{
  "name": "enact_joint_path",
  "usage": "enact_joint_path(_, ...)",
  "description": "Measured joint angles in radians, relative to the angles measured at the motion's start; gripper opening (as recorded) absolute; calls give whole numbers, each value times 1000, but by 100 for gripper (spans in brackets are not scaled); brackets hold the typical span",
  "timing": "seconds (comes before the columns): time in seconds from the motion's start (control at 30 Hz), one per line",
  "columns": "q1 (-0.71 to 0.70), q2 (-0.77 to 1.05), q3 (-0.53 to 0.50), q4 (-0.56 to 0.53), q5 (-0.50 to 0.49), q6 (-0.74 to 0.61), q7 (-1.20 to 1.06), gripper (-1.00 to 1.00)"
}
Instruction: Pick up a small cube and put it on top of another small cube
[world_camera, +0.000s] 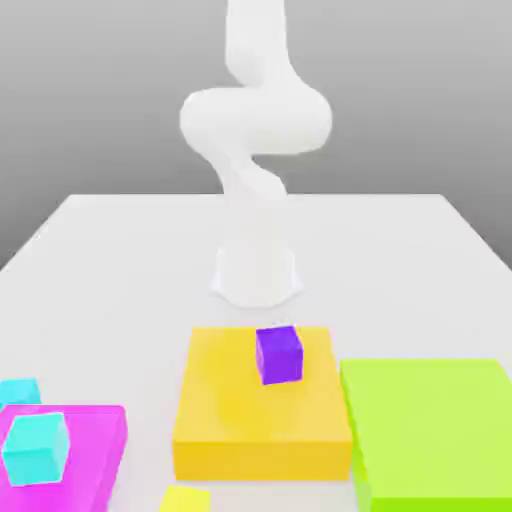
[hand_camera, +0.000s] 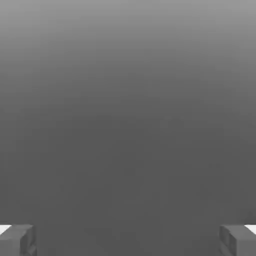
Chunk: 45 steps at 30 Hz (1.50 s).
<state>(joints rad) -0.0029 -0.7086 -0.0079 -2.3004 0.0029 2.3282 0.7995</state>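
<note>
In the exterior view, a white robot arm (world_camera: 256, 120) stands upright at the far part of a pale, smooth table (world_camera: 130, 280). Its base is on the table, and its upper part goes out over the top edge of the view. In front of the base lies a flat, square orange-yellow block (world_camera: 235, 400). On top of this block sits a small purple cube (world_camera: 279, 355), a little toward the exterior view's right and nearer to the block's far edge. Just beside the orange-yellow block, on the exterior view's right, there is a wide, flat lime-green block (world_camera: 435, 425). At the exterior view's left is a flat magenta block (world_camera: 95, 455), and a small cyan cube (world_camera: 36, 449) sits on it. Behind the magenta block, a second small cyan cube (world_camera: 20, 391) is partly hidden. At the bottom edge, in front of the orange-yellow block, the top of a small yellow thing (world_camera: 186, 499) is visible.

In the hand view, the two grey fingers of the gripper (hand_camera: 128, 241) are wide apart, with nothing between them. Behind them is a plain grey background.
</note>
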Motion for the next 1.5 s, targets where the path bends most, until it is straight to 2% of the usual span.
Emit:
enact_joint_path(0.93, -58, 1021, -70, -4, 54, 315, -21, 0)
enact_joint_path(1.1, -75, 1203, -53, 27, 75, 439, -36, 0)
enact_joint_path(1.13, -79, 1222, -49, 31, 74, 453, -35, -100)
enact_joint_path(1.33, -81, 1232, -47, 33, 75, 461, -36, -100)
enact_joint_path(1.5, -71, 1095, -61, 3, 56, 354, -22, -100)
